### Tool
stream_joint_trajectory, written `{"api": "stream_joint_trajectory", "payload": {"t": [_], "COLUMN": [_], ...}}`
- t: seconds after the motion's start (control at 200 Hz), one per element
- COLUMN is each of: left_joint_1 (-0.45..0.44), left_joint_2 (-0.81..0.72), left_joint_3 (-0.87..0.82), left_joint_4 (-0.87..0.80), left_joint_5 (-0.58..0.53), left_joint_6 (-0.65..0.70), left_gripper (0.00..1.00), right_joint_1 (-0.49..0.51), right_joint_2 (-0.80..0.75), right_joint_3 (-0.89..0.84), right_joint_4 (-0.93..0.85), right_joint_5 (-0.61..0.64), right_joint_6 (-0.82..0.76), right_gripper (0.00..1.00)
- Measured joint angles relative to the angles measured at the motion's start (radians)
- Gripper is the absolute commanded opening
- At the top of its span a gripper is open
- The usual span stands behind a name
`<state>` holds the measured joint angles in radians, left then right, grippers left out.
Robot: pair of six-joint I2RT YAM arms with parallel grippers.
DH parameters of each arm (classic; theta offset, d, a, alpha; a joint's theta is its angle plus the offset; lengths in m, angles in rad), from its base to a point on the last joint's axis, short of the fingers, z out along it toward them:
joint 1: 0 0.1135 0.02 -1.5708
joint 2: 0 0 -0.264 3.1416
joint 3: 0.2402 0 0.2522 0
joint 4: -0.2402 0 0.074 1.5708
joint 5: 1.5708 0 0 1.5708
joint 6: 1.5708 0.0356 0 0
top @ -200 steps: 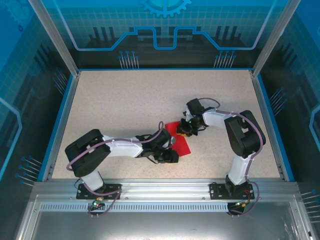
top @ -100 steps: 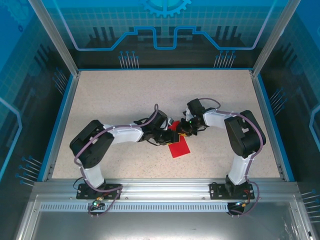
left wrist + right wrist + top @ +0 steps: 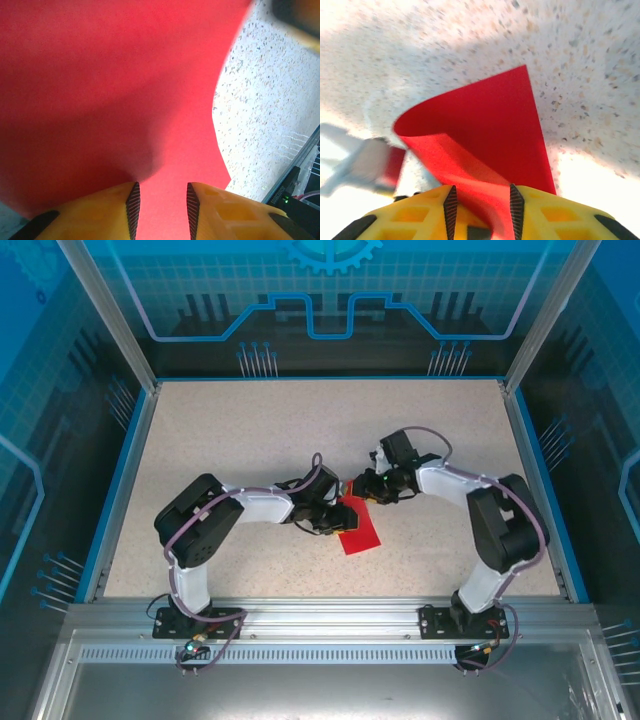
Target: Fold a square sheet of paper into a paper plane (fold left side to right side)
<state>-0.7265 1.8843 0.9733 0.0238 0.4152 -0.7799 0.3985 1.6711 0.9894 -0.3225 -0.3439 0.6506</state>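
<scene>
The square sheet of paper (image 3: 362, 532) looks light and floppy, best pinched at its curled edge. The left end effector (image 3: 161, 205) and right end effector (image 3: 482, 207) are both released.

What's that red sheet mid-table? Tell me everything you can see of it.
The thin, bright red sheet of paper lies mid-table on the speckled tabletop. It looks plain and matte. One part lies flat, ending in a sharp corner; another curls up and over in a soft, uncreased loop. It runs between the right gripper's parted yellow fingers; the left gripper is close over it, contact unclear.
</scene>
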Motion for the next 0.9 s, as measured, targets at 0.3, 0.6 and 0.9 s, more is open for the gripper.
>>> {"api": "stream_joint_trajectory", "payload": {"t": [0.3, 0.6, 0.9], "left_joint_1": [-0.002, -0.004, -0.005], "left_joint_2": [0.000, 0.000, 0.000], "left_joint_3": [0.000, 0.013, 0.041], "left_joint_4": [-0.002, -0.023, -0.077], "left_joint_5": [-0.007, -0.014, -0.038], "left_joint_6": [0.000, 0.000, 0.024], "left_gripper": [0.34, 0.34, 0.38], "right_joint_1": [0.004, 0.047, 0.055], "right_joint_2": [-0.225, -0.147, -0.093], "right_joint_3": [-0.216, -0.291, -0.246], "right_joint_4": [-0.082, -0.093, -0.135], "right_joint_5": [0.001, -0.013, 0.023], "right_joint_6": [-0.031, -0.023, -0.024], "right_gripper": [0.18, 0.18, 0.18]}}
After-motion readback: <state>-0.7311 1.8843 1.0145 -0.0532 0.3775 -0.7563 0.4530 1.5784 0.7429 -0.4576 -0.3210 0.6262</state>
